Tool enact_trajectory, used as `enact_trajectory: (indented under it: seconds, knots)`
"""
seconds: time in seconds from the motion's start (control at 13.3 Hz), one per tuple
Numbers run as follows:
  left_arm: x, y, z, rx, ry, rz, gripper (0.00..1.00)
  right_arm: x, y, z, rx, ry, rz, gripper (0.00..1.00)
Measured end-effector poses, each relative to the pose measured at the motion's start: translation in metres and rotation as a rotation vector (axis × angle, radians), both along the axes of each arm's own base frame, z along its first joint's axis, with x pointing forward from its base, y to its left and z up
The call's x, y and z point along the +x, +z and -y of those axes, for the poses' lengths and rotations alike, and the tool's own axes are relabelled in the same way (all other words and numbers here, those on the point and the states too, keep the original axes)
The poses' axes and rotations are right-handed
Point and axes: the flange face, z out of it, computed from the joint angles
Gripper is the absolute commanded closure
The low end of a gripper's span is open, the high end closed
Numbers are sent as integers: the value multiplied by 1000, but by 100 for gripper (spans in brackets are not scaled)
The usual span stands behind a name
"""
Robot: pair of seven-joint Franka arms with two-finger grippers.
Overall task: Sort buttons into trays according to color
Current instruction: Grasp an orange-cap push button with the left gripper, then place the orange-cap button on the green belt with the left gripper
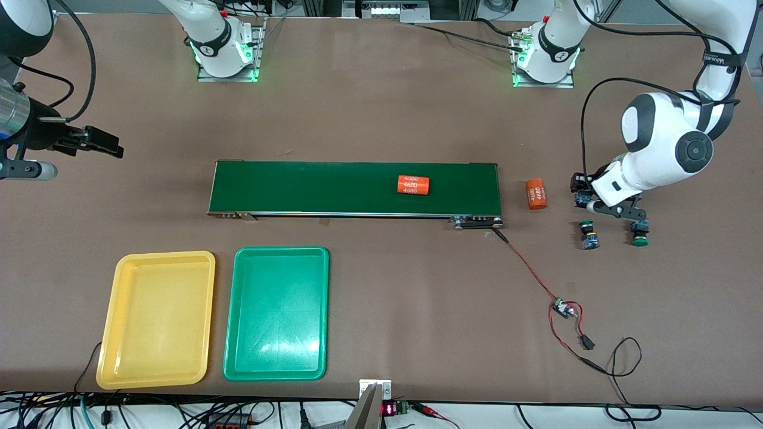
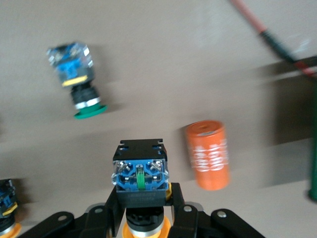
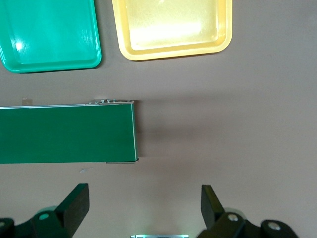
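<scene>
The left gripper (image 2: 143,218) is seen low at the left arm's end of the brown worktop (image 1: 381,107), its jaws closed on a push-button switch with a black-and-blue body and a yellow-orange cap (image 2: 140,181). In the left wrist view the switch stands between the black fingers (image 2: 185,210), with its orange cap toward the wrist.

Two green-capped push-button switches lie on the worktop just beside that gripper: one (image 1: 589,234) toward the conveyor's side, the other (image 1: 639,233) beside it, toward the end of the worktop. In the left wrist view another orange-capped switch (image 2: 7,210) is partly seen at the frame edge.

An orange cylinder marked 4680 (image 1: 536,193) lies on the worktop between the gripper and the end of the long dark-green conveyor belt (image 1: 310,187). A second orange cylinder with the same marking (image 1: 413,185) rests on the belt.

The shallow yellow plastic tray (image 1: 119,333) and the shallow green plastic tray (image 1: 235,333) lie side by side, nearer to the front camera than the belt, toward the right arm's end; no switch is seen in either.

The right gripper (image 3: 143,208) is held above the worktop off the belt's end at the right arm's side, its jaws wide apart with nothing between them.
</scene>
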Motion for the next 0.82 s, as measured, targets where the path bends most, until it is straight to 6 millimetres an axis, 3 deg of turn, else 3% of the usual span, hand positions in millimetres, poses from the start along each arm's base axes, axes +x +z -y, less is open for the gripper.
enact_trajectory:
  seconds: [0.15, 0.45, 0.6, 0.82]
  knots:
    - [2, 9, 49, 6, 16, -10, 100, 0, 0, 0, 0, 0, 0, 0]
    - [-13, 18, 162, 9, 17, -8, 100, 0, 0, 0, 0, 0, 1, 0]
    - [-17, 22, 198, 7, 7, 1, 100, 0, 0, 0, 0, 0, 2, 0]
    - [-15, 14, 231, 4, 47, -15, 100, 0, 0, 0, 0, 0, 1, 0]
